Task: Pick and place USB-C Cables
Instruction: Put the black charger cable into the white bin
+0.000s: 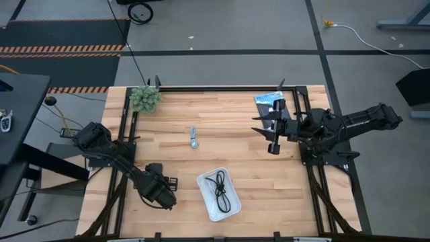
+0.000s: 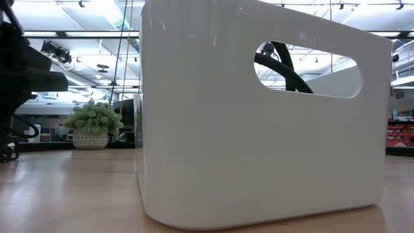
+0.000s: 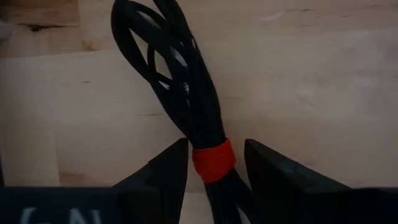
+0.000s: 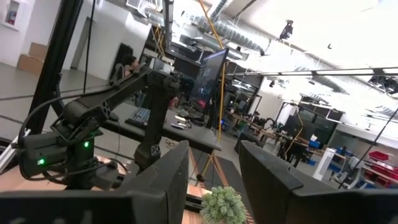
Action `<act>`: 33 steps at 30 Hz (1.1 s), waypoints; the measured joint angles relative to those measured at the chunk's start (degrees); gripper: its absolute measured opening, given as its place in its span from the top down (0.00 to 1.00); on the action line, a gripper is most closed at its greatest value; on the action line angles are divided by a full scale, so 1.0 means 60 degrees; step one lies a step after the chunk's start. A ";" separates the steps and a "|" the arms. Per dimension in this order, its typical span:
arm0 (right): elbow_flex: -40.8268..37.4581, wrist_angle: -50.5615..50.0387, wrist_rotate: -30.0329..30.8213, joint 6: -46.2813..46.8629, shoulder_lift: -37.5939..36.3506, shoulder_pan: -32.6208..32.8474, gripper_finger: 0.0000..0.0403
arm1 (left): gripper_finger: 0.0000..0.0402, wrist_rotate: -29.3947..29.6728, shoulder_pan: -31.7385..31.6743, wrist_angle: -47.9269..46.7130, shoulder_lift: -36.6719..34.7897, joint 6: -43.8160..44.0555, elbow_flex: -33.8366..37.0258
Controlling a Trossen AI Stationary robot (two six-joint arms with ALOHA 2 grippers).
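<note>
Down at the near edge of the table (image 1: 269,195), the left gripper (image 3: 214,171) is folded low over the wood, just left of the white tray (image 1: 218,194). Its two fingers (image 3: 163,174) straddle a black cable bundle (image 3: 180,81) right at the red tie (image 3: 213,160), sitting close on either side of it; whether they are actually squeezing it, I cannot tell. The bundle's loops fan out away from the fingers, flat on the wood.

In the tray lies another black cable (image 1: 221,189), loosely coiled, and the low view catches a dark loop of it through the tray's handle cut-out.

Further up, near the middle of the table, a short grey cable (image 1: 193,139) lies on its own, well apart from both arms.

Over on the right side, the right gripper (image 1: 271,130) is held above the table, arm stretched in from the right edge and pointing across towards the left, fingers (image 4: 158,177) spread with nothing between them. A blue-and-black packet (image 1: 269,99) sits at the far right corner beside it, and a small potted plant (image 1: 145,98) stands at the far left corner.
</note>
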State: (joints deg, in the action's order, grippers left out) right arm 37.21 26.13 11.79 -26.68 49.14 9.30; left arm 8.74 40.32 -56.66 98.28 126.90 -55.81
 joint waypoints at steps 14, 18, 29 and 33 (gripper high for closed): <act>0.0000 -0.0156 0.0000 0.0217 -0.0145 0.0018 0.63 | 0.75 -0.0088 0.0025 0.0568 0.0000 -0.0324 0.0000; 0.0000 -0.0164 -0.0002 0.0167 -0.0145 -0.0044 0.63 | 0.79 0.0049 0.0025 0.0592 -0.0002 -0.0724 -0.0002; 0.0000 -0.0849 0.0109 0.0153 -0.0822 -0.0135 0.63 | 0.83 0.1351 0.0015 -0.0323 -0.0029 -0.0963 -0.1496; 0.0000 -0.1482 0.0120 0.0180 -0.1473 -0.0144 0.63 | 0.83 0.2406 0.0011 -0.0605 -0.0036 -0.1021 -0.2492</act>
State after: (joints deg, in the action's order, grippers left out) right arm 37.21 17.24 12.51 -25.60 40.31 8.44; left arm 23.18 40.38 -60.30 98.06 120.78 -70.76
